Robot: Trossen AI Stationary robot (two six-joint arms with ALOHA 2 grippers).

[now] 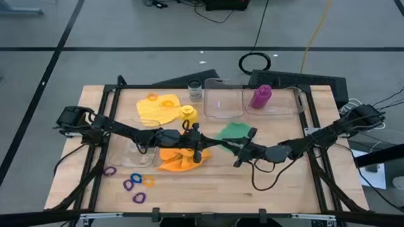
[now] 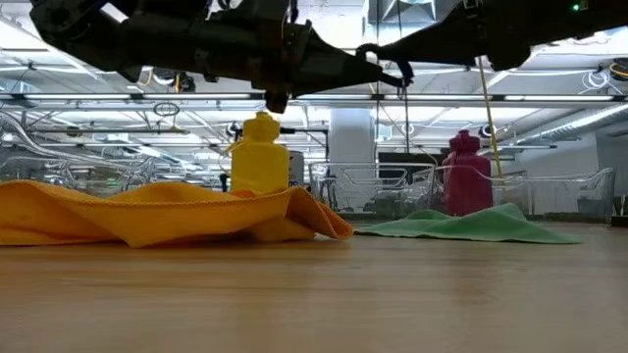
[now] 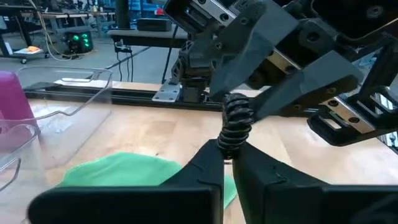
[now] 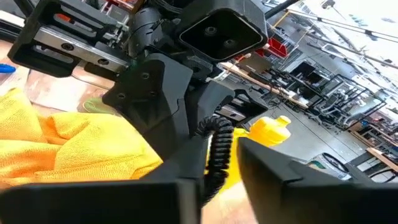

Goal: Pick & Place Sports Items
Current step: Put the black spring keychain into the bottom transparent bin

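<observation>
black coiled ring (image 4: pixel 219 149) between dark fingers (image 4: pixel 273 168), orange cloth (image 4: pixel 74 146) and yellow bottle (image 4: pixel 268 132) beyond

Even overhead light on my high view; wooden table (image 1: pixel 252 189) bright, shadows soft and faint under arms. Low view: ceiling strip lights glare, arm silhouettes near black against them, orange cloth (image 2: pixel 147 211) crisp, near tabletop blurred. My wrist views: own fingers out of focus, black coiled ring (image 3: pixel 236 124) fairly sharp, background soft, perhaps slight bending at edges. Clear plastic box (image 1: pixel 224 101) shows reflections.
</observation>
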